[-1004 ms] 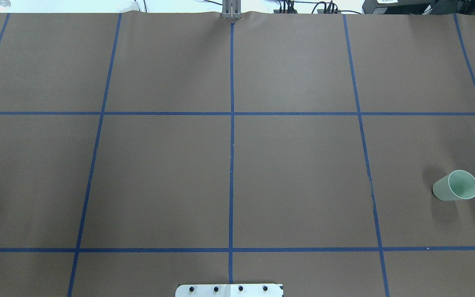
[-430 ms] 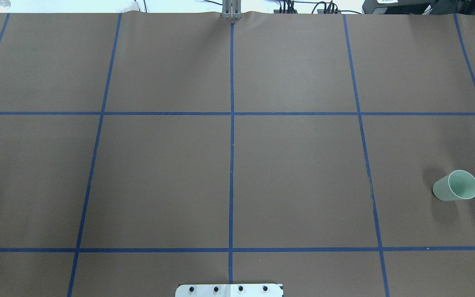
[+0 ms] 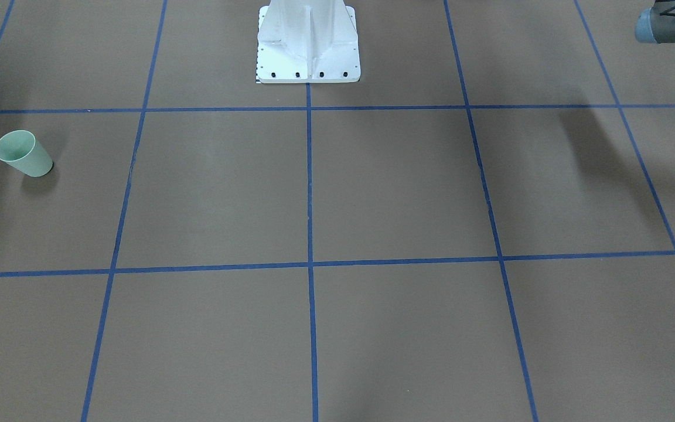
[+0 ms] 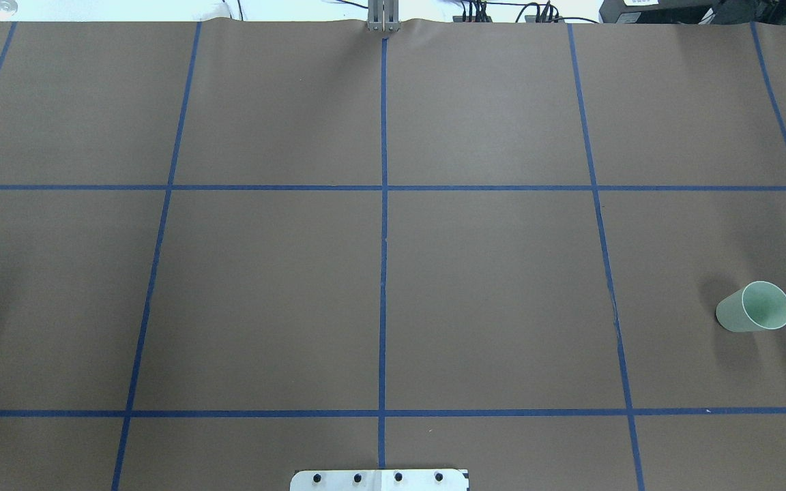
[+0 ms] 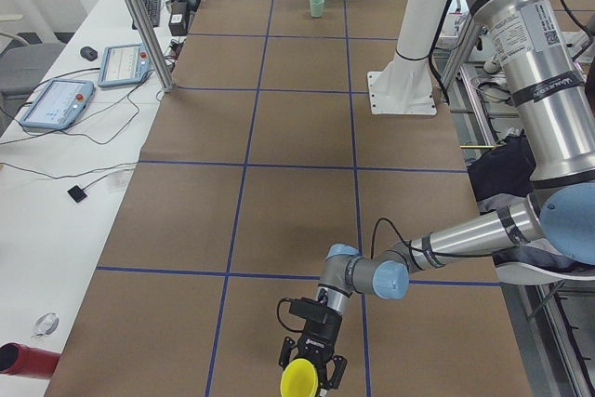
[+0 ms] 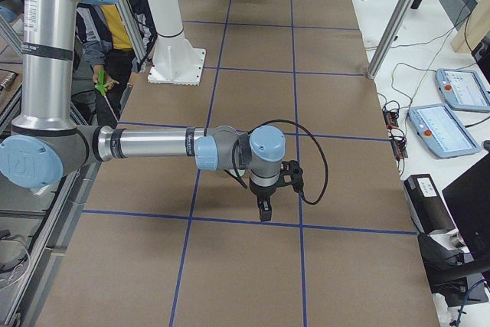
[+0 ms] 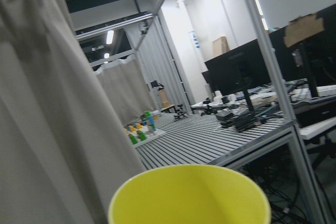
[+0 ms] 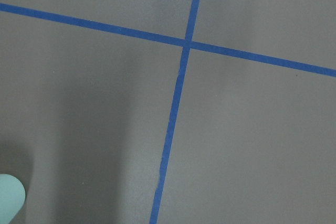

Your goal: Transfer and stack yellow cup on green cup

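Smooth, bright yellow cup (image 7: 189, 195) at the left gripper (image 5: 312, 369) — whether its jaws clamp it, I cannot tell.

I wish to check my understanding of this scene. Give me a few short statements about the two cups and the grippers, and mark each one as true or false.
1. The green cup stands upright on the table, mouth up and empty. True.
2. The yellow cup is stacked in the green cup. False: the yellow cup is at the left gripper, at the opposite end of the table from the green cup.
3. The right gripper grips the green cup. False: the right gripper points down over the table surface, and in the overhead view nothing touches the green cup.
4. Blue tape lines divide the table into rectangles. True.
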Motion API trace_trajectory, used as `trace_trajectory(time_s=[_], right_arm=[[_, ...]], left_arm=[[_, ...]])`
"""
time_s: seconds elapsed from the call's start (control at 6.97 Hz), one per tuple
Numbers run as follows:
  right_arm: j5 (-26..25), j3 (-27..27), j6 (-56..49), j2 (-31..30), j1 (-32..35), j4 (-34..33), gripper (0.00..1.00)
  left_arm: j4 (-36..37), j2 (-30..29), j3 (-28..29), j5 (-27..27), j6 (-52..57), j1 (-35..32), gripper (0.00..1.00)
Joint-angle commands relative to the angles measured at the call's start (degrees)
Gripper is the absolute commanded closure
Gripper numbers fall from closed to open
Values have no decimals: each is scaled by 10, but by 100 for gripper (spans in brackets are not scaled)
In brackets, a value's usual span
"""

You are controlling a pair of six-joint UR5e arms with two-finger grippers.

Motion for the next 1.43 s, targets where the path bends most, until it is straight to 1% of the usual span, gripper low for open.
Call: trace_trajectory(time_s=[0.0, 0.14, 0.29, 0.43, 0.57, 0.72, 0.86, 1.0, 1.15, 1.29], right_arm=[[10, -3, 0, -2, 1, 0, 0], [14, 0, 1, -2, 1, 0, 0], [26, 1, 3, -2, 1, 0, 0], [31, 1, 8, -2, 1, 0, 0], [38, 1, 11, 0, 1, 0, 0], [55, 4, 17, 0, 1, 0, 0], [81, 7, 17, -1, 1, 0, 0], [85, 14, 16, 1, 1, 1, 0], [85, 18, 17, 9, 1, 1, 0], [85, 18, 18, 12, 1, 0, 0]], left_arm=[[-173, -58, 3, -3, 238, -36, 68], [-211, -93, 4, -16, 296, -36, 68], [-239, -130, 4, -60, 334, -36, 68], [-292, -146, 1, -95, 385, -36, 68], [-375, -151, -2, -142, 451, -36, 68], [-454, -154, -2, -202, 489, -36, 68], [-521, -172, -3, -225, 498, -36, 70], [-567, -192, -3, -268, 498, -36, 69], [-616, -208, -3, -325, 498, -36, 70], [-645, -227, -3, -362, 499, -36, 76]])
